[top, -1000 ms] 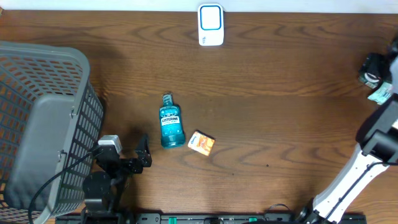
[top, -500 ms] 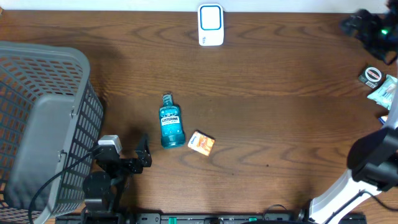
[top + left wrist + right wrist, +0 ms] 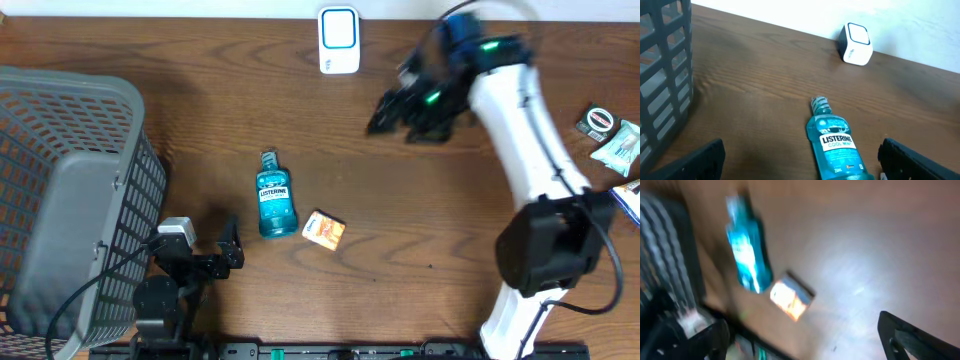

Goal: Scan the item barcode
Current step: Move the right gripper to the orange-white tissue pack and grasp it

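**Operator:** Where is the item lying?

**Spotter:** You are looking at a Listerine bottle (image 3: 275, 200) lying on its side near the middle of the table. Its cap is pointing toward the far edge, where the white scanner (image 3: 339, 40) is standing. A small orange box (image 3: 324, 230) is lying just right of the bottle's base. I cannot tell whether the two are touching, or which one you are meant to scan.

**Operator:** How is the bottle going to handle?

**Spotter:** It is looking full, so you are probably dealing with something heavy for its size. The plastic should be stiff, smooth and rounded, so it may roll or slip. I would take it across the body at the label, not at the narrow neck. The box is likely light card that dents if you pinch hard.

**Operator:** What is it showing you?

**Spotter:** Clear plastic, teal-blue liquid, and the "Cool Mint" label facing up. No barcode is showing on that face, so it is probably underneath.

**Operator:** And the grippers?

**Spotter:** Your left gripper (image 3: 232, 245) is sitting at the near edge, just left of the bottle's base, with its fingers spread wide and nothing in them. Your right gripper (image 3: 385, 112) is hanging over the far side, right of the scanner and well apart from the bottle. Its wrist view is blurred, but its fingers are standing wide and empty.
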Controlling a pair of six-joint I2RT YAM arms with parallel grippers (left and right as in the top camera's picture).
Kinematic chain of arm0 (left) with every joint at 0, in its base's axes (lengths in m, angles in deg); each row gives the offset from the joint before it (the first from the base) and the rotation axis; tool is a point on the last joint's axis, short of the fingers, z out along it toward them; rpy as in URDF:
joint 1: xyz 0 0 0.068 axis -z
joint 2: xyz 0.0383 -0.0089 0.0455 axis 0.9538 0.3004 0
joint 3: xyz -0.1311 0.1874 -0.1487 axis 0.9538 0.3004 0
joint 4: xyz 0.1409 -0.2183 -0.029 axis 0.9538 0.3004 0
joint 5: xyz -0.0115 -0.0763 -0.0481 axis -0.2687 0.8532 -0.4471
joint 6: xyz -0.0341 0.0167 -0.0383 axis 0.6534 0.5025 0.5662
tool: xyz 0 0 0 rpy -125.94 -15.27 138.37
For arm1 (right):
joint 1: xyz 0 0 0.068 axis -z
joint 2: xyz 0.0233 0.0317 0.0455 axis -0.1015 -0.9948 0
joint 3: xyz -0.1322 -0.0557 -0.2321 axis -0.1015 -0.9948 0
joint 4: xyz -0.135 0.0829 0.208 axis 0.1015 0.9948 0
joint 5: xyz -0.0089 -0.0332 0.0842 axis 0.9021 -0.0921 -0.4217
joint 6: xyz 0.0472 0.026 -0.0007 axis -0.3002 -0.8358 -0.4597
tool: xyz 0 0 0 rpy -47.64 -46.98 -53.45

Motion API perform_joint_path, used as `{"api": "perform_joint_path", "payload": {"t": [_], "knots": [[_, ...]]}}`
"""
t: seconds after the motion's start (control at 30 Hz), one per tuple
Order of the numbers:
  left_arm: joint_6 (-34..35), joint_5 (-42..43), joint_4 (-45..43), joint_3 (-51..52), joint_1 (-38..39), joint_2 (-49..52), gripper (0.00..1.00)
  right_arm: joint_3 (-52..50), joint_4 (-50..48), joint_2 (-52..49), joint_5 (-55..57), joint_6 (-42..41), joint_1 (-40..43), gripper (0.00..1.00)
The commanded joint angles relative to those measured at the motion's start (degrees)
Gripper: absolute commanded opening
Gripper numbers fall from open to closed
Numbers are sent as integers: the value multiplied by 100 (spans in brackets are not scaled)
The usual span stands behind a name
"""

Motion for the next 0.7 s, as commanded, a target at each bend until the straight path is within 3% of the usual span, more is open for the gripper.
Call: {"api": "perform_joint_path", "payload": {"t": [0.0,0.03,0.07,0.1,0.27,0.5,0.67], "knots": [[-33,72,144,83,-31,-4,98,-763,-94,-7,83,-474,-673,88],[-33,72,144,83,-31,-4,98,-953,-166,-7,190,-780,-804,82],[-33,72,144,83,-31,-4,98,-1172,-278,-7,334,-1150,-935,83],[-33,72,144,83,-31,-4,98,-1340,-372,-7,455,-1423,-1040,99],[-33,72,144,83,-31,-4,98,-2157,-942,-7,597,-2538,-1421,99],[-33,72,144,83,-31,-4,98,-2809,-1484,-7,595,-3128,-1587,76],[-33,72,144,83,-31,-4,98,-3084,-1961,-7,592,-3399,-1755,74]]}}
